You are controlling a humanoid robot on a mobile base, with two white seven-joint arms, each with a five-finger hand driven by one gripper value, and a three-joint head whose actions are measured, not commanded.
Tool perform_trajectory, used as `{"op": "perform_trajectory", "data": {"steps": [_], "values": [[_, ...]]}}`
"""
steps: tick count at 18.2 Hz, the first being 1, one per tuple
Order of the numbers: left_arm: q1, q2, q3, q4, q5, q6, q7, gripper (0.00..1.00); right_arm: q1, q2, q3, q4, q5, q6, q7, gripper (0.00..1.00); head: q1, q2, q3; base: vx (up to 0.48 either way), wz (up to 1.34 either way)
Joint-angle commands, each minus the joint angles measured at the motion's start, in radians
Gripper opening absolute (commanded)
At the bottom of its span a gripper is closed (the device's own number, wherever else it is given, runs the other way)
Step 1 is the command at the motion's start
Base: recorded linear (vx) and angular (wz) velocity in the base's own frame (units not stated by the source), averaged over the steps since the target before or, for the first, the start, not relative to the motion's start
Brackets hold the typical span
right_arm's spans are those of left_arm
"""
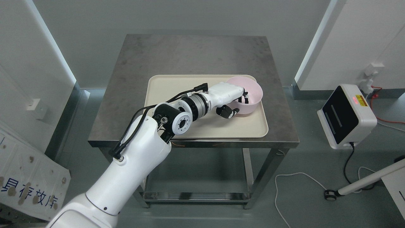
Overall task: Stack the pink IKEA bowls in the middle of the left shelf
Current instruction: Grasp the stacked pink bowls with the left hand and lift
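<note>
A pink bowl (250,91) sits at the back right corner of a cream tray (177,91) on a steel table (196,53). My left arm comes in from the lower left and reaches across the tray. My left hand (238,103) grips the bowl's near left rim: its fingers (245,98) hook inside the bowl and the dark thumb (227,111) presses the outer wall. The bowl looks slightly tilted toward the hand. Only one pink bowl shows. The right arm is out of view.
A white device with a dark screen (345,115) stands on the floor at right, with cables (294,180) around it. A white panel with print (28,177) leans at lower left. White wall panels flank the table.
</note>
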Motion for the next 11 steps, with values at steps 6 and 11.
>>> {"op": "perform_trajectory", "data": {"steps": [6, 11], "values": [[0.105, 0.018, 0.362, -0.205, 0.102, -0.170, 0.003, 0.04, 0.000, -0.017, -0.009, 0.000, 0.008, 0.001, 0.001, 1.00, 0.0000, 0.000, 0.000, 0.000, 0.00], [0.124, 0.018, 0.369, -0.242, 0.107, -0.230, -0.020, 0.04, 0.000, -0.017, -0.009, 0.000, 0.008, 0.001, 0.001, 1.00, 0.0000, 0.000, 0.000, -0.001, -0.01]]}}
